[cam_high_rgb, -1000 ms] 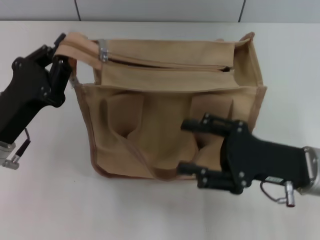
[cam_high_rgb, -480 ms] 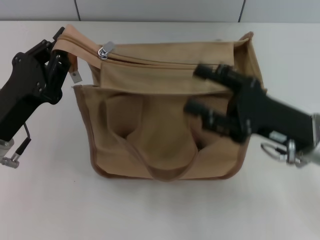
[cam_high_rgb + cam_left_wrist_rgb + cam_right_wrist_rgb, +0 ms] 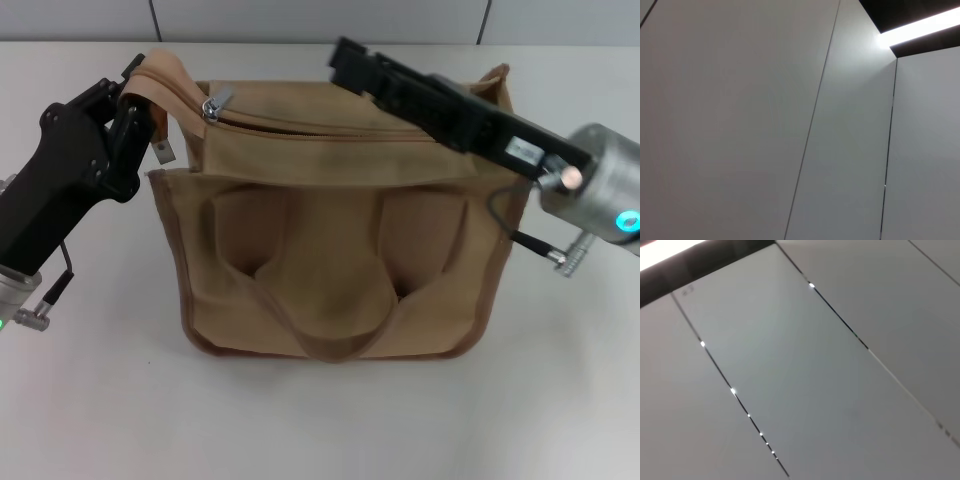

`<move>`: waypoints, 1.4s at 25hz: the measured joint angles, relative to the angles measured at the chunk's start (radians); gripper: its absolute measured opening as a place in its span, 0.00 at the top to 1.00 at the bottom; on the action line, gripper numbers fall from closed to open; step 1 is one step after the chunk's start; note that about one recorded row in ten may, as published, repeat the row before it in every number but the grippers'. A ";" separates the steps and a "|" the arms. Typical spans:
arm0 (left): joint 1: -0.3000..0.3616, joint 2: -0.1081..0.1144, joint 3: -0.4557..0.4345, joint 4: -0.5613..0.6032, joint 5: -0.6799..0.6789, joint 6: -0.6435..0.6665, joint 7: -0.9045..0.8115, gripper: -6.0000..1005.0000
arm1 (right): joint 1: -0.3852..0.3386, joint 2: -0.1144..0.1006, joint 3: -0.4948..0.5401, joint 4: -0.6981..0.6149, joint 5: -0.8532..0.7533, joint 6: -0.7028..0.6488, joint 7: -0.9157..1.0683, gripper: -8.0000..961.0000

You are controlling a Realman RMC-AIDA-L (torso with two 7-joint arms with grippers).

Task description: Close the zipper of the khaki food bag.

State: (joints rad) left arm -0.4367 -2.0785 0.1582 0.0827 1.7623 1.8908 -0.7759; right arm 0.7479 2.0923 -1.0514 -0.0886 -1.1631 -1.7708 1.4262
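Khaki food bag (image 3: 335, 260) sits on the white table (image 3: 100, 420) in front of the robot, its top panel facing the far side. The zipper (image 3: 300, 124) does not look closed yet: its silver pull tab (image 3: 214, 103) sits at the bag's left end, so nearly the whole run is probably left to do. The left gripper (image 3: 148, 98) is clamped on the fabric tail at that left corner, holding it taut. The right gripper (image 3: 345, 55) reaches over the top panel, short of the tab; I cannot tell whether its fingers are apart or together. No brand, label or readable writing shows on the bag. Both wrist cameras show wall panels and a bright strip light.
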 joint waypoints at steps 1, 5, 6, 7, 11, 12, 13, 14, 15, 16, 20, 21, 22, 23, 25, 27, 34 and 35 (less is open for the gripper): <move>0.000 0.000 -0.001 0.000 -0.001 -0.003 0.000 0.92 | 0.018 0.000 0.000 0.022 0.000 0.003 0.042 0.23; -0.006 0.000 -0.005 -0.002 -0.004 -0.006 0.002 0.92 | 0.062 0.000 -0.001 0.089 0.000 0.003 0.162 0.23; -0.008 0.000 -0.004 -0.002 -0.004 -0.006 0.002 0.92 | 0.065 0.000 0.000 0.096 -0.002 0.005 0.187 0.23; -0.009 0.000 -0.004 -0.002 -0.004 -0.006 0.002 0.92 | 0.066 0.000 0.001 0.100 -0.002 0.008 0.209 0.23; -0.019 0.000 -0.002 -0.003 -0.004 -0.006 0.002 0.92 | 0.069 0.000 0.006 0.105 -0.003 0.017 0.297 0.23; -0.022 0.000 -0.002 -0.003 -0.003 -0.006 0.002 0.92 | 0.071 0.000 0.005 0.105 -0.003 0.017 0.317 0.23; -0.025 0.000 -0.001 -0.003 -0.003 -0.006 0.003 0.92 | 0.076 0.000 0.002 0.108 -0.005 0.020 0.334 0.23; -0.029 0.000 0.000 -0.003 -0.001 -0.006 0.003 0.92 | 0.082 0.000 0.000 0.112 -0.009 0.024 0.347 0.23; -0.032 0.000 0.000 -0.003 0.000 -0.006 0.003 0.92 | 0.090 0.000 -0.001 0.116 -0.014 0.027 0.358 0.23; -0.034 -0.001 0.001 -0.003 0.001 -0.006 0.003 0.92 | 0.098 0.000 -0.002 0.120 -0.022 0.032 0.365 0.23; -0.042 -0.001 0.001 -0.004 0.003 -0.006 0.004 0.92 | 0.127 0.000 0.000 0.134 -0.041 0.046 0.368 0.23; -0.043 -0.001 0.001 -0.004 0.003 -0.006 0.004 0.92 | 0.132 0.000 0.001 0.140 -0.043 0.055 0.368 0.24; -0.045 -0.001 0.001 -0.004 0.003 -0.006 0.004 0.92 | 0.138 0.000 0.002 0.146 -0.044 0.066 0.368 0.24; -0.046 -0.001 0.001 -0.005 0.003 -0.006 0.004 0.92 | 0.144 0.000 0.004 0.154 -0.044 0.082 0.367 0.24; -0.047 -0.001 0.001 -0.005 0.003 -0.005 0.004 0.92 | 0.145 0.000 0.004 0.156 -0.044 0.088 0.365 0.24; -0.047 -0.002 0.001 -0.006 0.003 -0.004 0.004 0.92 | 0.141 0.000 0.005 0.156 -0.044 0.089 0.350 0.24; -0.047 -0.001 0.001 -0.006 0.003 -0.005 0.014 0.92 | 0.068 0.000 0.035 0.095 -0.035 -0.115 0.082 0.24; -0.047 -0.002 0.001 -0.006 0.003 -0.005 0.014 0.92 | 0.043 0.000 0.047 0.066 -0.034 -0.160 0.018 0.24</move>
State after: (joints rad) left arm -0.4835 -2.0802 0.1596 0.0766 1.7652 1.8857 -0.7623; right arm 0.7909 2.0923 -1.0046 -0.0231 -1.1971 -1.9306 1.4438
